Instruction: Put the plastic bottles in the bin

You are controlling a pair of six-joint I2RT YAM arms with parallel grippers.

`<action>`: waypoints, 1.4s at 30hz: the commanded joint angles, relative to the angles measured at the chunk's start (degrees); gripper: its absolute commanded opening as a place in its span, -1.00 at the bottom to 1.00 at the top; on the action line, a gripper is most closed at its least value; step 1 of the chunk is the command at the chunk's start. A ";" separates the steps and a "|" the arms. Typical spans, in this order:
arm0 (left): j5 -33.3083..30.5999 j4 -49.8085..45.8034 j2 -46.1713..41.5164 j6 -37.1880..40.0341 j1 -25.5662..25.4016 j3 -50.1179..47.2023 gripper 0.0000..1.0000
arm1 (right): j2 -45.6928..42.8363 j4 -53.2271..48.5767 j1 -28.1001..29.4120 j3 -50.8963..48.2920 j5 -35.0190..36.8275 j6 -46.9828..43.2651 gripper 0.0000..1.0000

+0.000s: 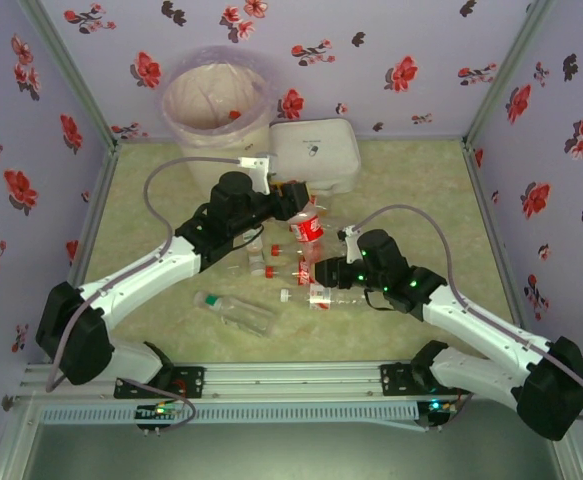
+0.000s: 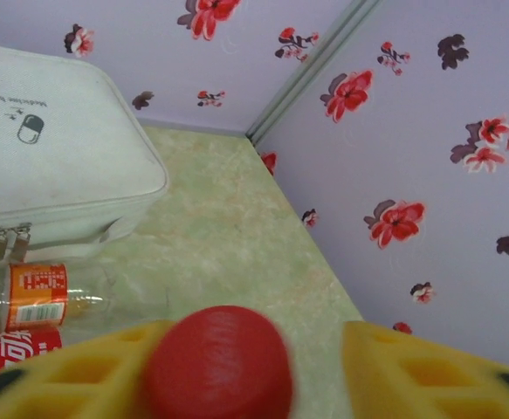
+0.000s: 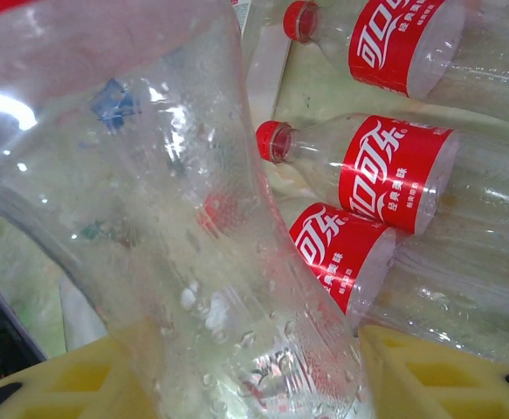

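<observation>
The right gripper [image 3: 254,384] clamps a clear droplet-beaded plastic bottle [image 3: 175,192], with red-labelled plastic bottles [image 3: 394,170] crowding beside it. The left gripper [image 2: 254,375] straddles a smooth red cap [image 2: 219,362], grip unclear; the mottled green floor [image 2: 237,227] lies open beyond.

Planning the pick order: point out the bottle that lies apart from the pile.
The clear bottle with the greenish cap, lying on its side alone, left of the other bottles, which lie bunched together.

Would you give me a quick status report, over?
Left end effector astride red-capped bottle, grip unclear. Right end effector shut on clear bottle. Bin back-left, white case beside it.
</observation>
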 commanded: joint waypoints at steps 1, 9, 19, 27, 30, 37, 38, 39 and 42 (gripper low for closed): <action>-0.30 0.83 -0.29 0.87 -0.36 1.14 -0.23 | 0.40 1.62 0.53 2.27 2.00 -0.85 -0.84; -2.32 -0.76 -1.27 2.50 0.08 1.13 -0.55 | 1.46 2.00 0.54 2.60 1.84 -1.62 -0.81; -2.53 -6.32 -3.62 6.99 3.62 6.43 -0.69 | -2.89 -6.88 0.38 6.34 9.21 -5.01 0.99; -2.14 -6.10 -6.11 11.74 9.35 15.78 -0.89 | -10.15 -10.33 -0.81 6.13 21.54 -2.85 0.99; 0.05 -4.70 -5.70 12.84 13.34 20.45 -1.00 | -11.76 -10.95 -1.63 5.50 22.37 -2.22 0.99; 1.22 11.12 -3.28 2.72 24.56 23.31 -1.00 | -12.30 -12.52 -3.58 4.21 22.57 -1.59 0.99; 1.22 13.35 -2.39 0.75 26.13 23.87 -1.00 | -12.32 -12.19 -3.67 3.96 22.26 -1.43 0.99; 1.06 15.06 -1.30 -0.82 27.67 24.72 -1.00 | -12.38 -12.09 -3.76 3.71 21.94 -1.44 0.99; -1.03 16.63 2.49 -3.14 31.26 27.73 -1.00 | -12.41 -12.69 -3.85 3.49 21.39 -1.98 0.99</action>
